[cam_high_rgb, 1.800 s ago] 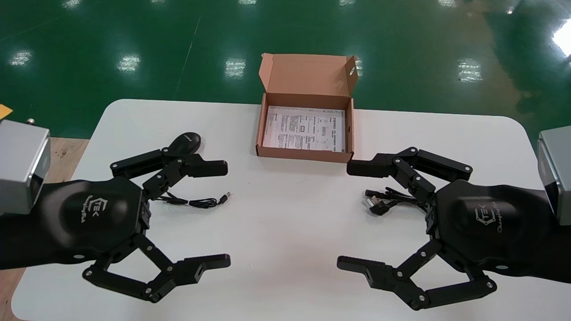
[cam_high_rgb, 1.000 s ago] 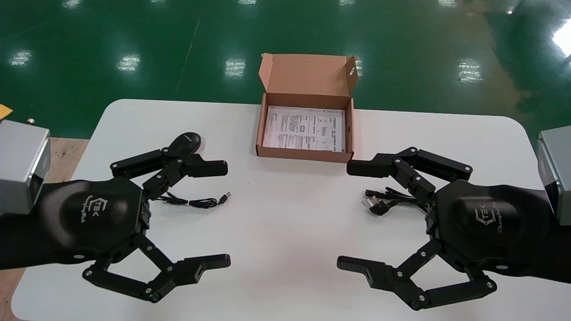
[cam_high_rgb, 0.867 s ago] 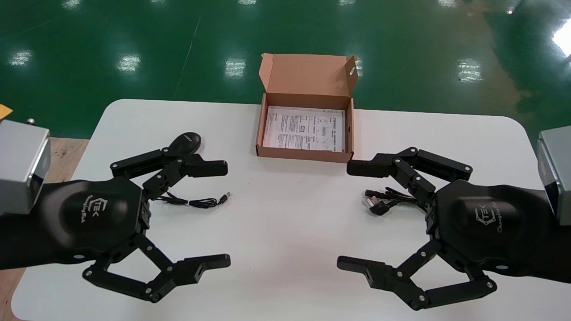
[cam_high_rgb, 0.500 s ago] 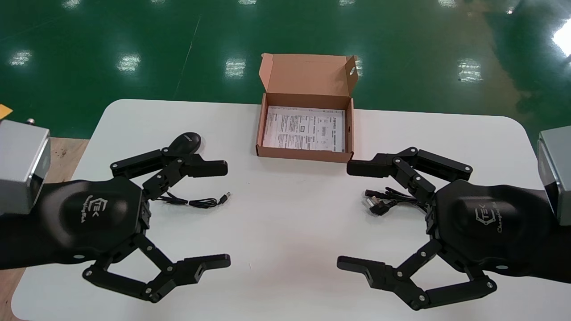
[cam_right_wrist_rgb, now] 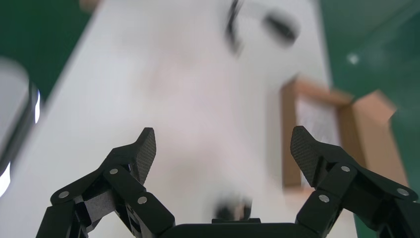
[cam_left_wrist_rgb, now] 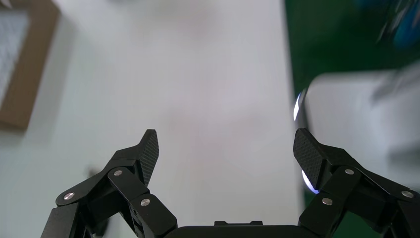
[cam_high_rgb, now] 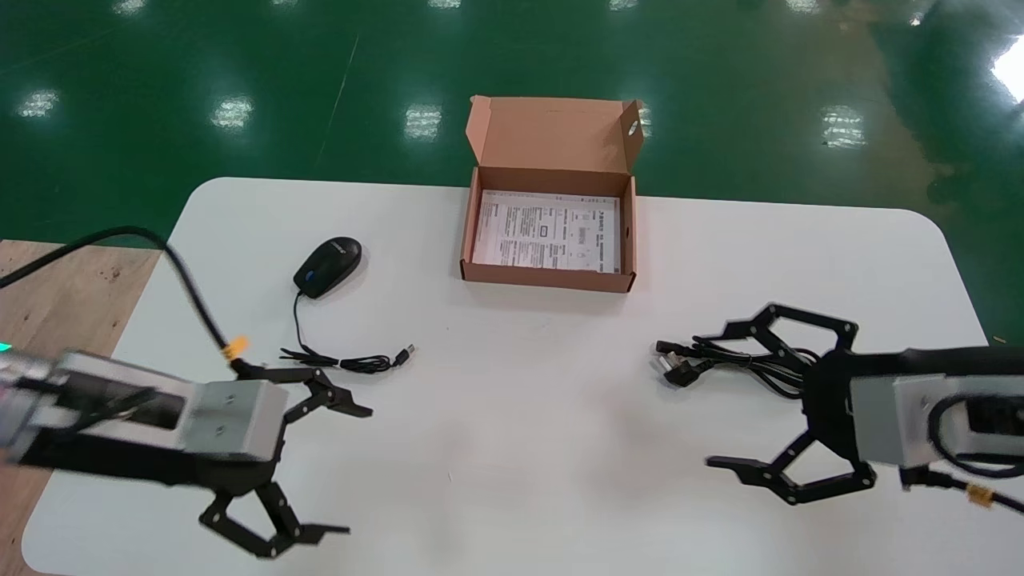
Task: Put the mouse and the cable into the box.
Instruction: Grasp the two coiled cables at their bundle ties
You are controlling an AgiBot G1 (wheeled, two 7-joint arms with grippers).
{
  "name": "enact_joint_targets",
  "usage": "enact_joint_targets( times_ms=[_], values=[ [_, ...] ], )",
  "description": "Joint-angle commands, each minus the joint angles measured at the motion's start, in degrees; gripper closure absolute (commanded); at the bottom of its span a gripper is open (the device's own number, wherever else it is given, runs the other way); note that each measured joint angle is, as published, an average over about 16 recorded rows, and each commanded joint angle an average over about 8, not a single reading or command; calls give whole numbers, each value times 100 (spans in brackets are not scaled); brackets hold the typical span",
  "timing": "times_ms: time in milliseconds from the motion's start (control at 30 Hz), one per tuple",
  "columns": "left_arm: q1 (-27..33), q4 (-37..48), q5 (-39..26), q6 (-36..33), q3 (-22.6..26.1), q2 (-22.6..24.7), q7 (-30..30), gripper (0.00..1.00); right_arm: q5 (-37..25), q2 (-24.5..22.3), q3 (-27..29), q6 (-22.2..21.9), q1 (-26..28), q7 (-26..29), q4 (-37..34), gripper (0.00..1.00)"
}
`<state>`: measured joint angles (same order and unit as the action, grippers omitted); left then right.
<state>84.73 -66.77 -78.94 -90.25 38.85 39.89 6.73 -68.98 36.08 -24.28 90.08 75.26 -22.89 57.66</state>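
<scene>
A black mouse [cam_high_rgb: 328, 266] lies on the white table's left part, its thin cord [cam_high_rgb: 352, 362] trailing toward me and ending in a USB plug. A bundled black cable [cam_high_rgb: 720, 360] lies on the right part. The open cardboard box [cam_high_rgb: 548, 278] stands at the far middle with a printed leaflet [cam_high_rgb: 546, 230] inside. My left gripper [cam_high_rgb: 352, 470] is open over the near left, short of the cord. My right gripper [cam_high_rgb: 720, 396] is open just near of the bundled cable. Both wrist views show the left gripper [cam_left_wrist_rgb: 226, 146] and the right gripper [cam_right_wrist_rgb: 223, 143] holding nothing.
The white table [cam_high_rgb: 520, 384] has rounded corners, with green floor beyond its far edge. Wooden flooring [cam_high_rgb: 72, 288] shows off its left side. The box's lid [cam_high_rgb: 552, 132] stands upright behind it. The right wrist view shows the box [cam_right_wrist_rgb: 289, 139] at the right and the mouse [cam_right_wrist_rgb: 281, 26] far off.
Both arms have swung from their raised pose to a lower one nearer the table's front, turning at the wrist. The mouse now shows fully, the bundled cable only partly; neither has moved.
</scene>
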Motion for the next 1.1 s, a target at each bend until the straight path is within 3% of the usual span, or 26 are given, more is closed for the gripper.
enact_joint_targets(
  times_ms=[33,233,467,767,1100],
  values=[
    [328,197,-502,5,348,173,-160,0,-475,35,-219,36,235,-643,-284,0],
    [846,1796,-1076,186,720,852,-780,0,-1101,373,-712,-20,720,-1741,-1451,0],
    [1149,3344,-1393,500,874,1447,-1662,0,-1643,900,-1045,-273,1249,-2626,-2826,0],
    [1447,4722,-1639,1082,945,1917,-2610,0,-2009,1522,-1198,-833,1828,-3245,-4187,0],
    [1580,5727,-1710,1756,942,2300,-3342,0,-2230,1858,-1275,-1835,2027,-3622,-5007,0]
  ],
)
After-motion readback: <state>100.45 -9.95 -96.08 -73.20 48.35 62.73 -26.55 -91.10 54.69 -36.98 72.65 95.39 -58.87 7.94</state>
